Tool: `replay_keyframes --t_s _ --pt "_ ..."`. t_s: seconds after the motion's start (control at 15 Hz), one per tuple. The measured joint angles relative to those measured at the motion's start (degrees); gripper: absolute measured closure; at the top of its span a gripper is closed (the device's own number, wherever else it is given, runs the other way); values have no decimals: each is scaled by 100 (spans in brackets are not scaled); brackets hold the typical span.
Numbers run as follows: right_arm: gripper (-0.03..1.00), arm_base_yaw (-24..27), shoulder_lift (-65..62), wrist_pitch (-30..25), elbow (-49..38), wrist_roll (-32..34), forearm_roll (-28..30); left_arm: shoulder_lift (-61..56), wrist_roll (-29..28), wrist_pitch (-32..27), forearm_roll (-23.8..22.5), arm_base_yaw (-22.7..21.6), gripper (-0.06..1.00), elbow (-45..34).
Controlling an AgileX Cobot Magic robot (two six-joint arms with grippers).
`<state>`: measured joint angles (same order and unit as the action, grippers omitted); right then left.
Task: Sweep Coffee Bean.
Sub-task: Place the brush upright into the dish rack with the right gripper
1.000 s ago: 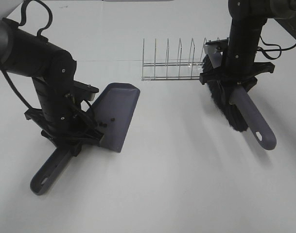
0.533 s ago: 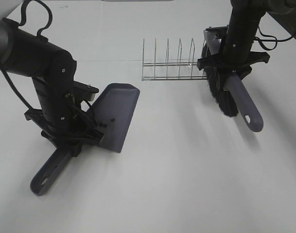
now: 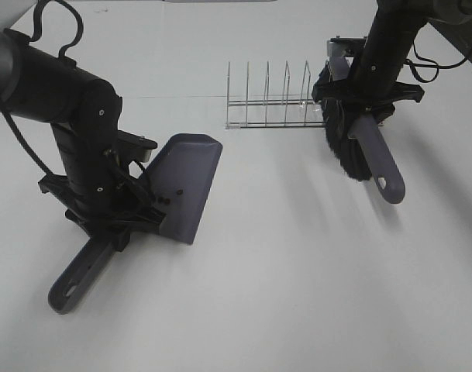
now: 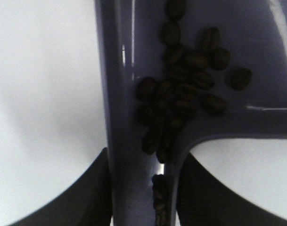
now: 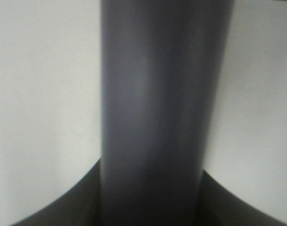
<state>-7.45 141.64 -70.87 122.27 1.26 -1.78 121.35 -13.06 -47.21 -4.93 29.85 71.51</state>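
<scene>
My left gripper is shut on the handle of a grey-purple dustpan at the left of the table. The pan is tilted, and several coffee beans lie heaped at its handle end; a few show as dark specks in the high view. My right gripper is shut on the grey handle of a brush with black bristles, held above the table at the far right next to the wire rack. The right wrist view shows only the blurred handle.
A clear wire dish rack stands at the back centre, just left of the brush. The white table stretches between the two arms. The dustpan's handle points toward the front left.
My right arm has moved the brush back and slightly left, toward the rack's right end. The left arm and dustpan have not moved.
</scene>
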Motion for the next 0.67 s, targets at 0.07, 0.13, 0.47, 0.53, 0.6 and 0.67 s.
replay_keyframes --t_s 0.07,0.13,0.47,0.53,0.6,0.67 --pt "70 0 46 -6 74 6 -17 0 0 -11 6 0 63 0" --pt "70 0 206 -6 464 63 -23 0 0 -29 17 0 63 0" --pt "70 0 350 0 756 92 -52 0 0 -46 29 0 63 0" --pt "70 0 350 0 756 92 -52 0 0 -46 29 0 63 0" --pt "70 0 350 0 762 97 -17 0 0 -52 29 0 63 0" --pt "70 0 350 0 779 149 11 0 0 -52 34 0 63 0"
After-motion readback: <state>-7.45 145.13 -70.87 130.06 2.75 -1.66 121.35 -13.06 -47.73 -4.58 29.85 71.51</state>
